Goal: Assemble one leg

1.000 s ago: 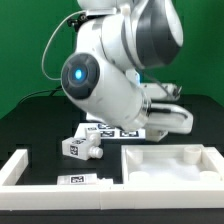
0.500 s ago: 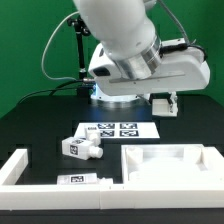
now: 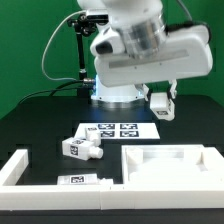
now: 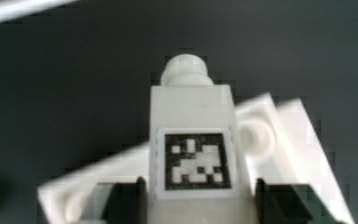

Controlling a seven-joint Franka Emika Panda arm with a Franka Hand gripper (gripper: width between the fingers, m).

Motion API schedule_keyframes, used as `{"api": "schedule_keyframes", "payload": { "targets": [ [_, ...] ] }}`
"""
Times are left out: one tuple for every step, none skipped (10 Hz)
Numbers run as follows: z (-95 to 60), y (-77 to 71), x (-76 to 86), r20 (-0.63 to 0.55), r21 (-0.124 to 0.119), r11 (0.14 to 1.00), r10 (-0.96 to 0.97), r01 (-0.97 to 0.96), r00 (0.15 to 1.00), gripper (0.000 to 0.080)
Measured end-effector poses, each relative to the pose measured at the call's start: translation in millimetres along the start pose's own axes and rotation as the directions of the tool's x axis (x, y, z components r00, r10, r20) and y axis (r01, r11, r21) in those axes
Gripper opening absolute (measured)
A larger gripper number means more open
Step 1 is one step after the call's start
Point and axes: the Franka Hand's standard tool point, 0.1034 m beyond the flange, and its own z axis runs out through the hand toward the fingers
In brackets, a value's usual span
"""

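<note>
My gripper [image 3: 161, 97] is shut on a leg [image 3: 160, 105], a short white post with a square tag, and holds it in the air above the far right part of the table. In the wrist view the leg [image 4: 194, 130] stands between my two dark fingers [image 4: 128, 203], tag facing the camera and its rounded tip pointing away. A corner of the flat white square panel [image 4: 286, 128] lies below it. The panel [image 3: 170, 165] rests on the table at the exterior view's right front.
Two more legs [image 3: 80, 147] lie side by side left of the marker board [image 3: 118, 130]. Another tagged leg [image 3: 78, 179] lies by the long white border bars [image 3: 15, 168] at the front left. The robot base [image 3: 115, 95] stands behind.
The arm has risen from low over the table and turned. The gripper, with the leg in it, now hangs high at the exterior view's right and has drifted slightly right.
</note>
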Motion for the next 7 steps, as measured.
{"api": "schedule_keyframes", "payload": {
  "targets": [
    [-18.9,-13.0,20.8,-0.101,-0.037,0.997,-0.069,0.065,0.993,0.0284],
    [-27.4,-33.8,35.1,-0.215,-0.074,0.988,-0.152,0.139,0.965,0.0284],
    [-20.1,-37.6,29.4,-0.237,-0.065,0.992,-0.119,0.107,0.964,0.0284],
    [-20.1,-35.7,32.4,-0.3,-0.064,0.992,-0.12,0.106,0.946,0.0284],
    [-21.3,-37.1,35.7,-0.381,-0.062,0.992,-0.127,0.112,0.916,0.0284],
    [-18.2,-37.6,34.0,-0.416,-0.064,0.991,-0.133,0.118,0.899,0.0284],
    [-20.4,-39.8,39.8,-0.488,-0.07,0.989,-0.149,0.132,0.86,0.0284]
  ]
}}
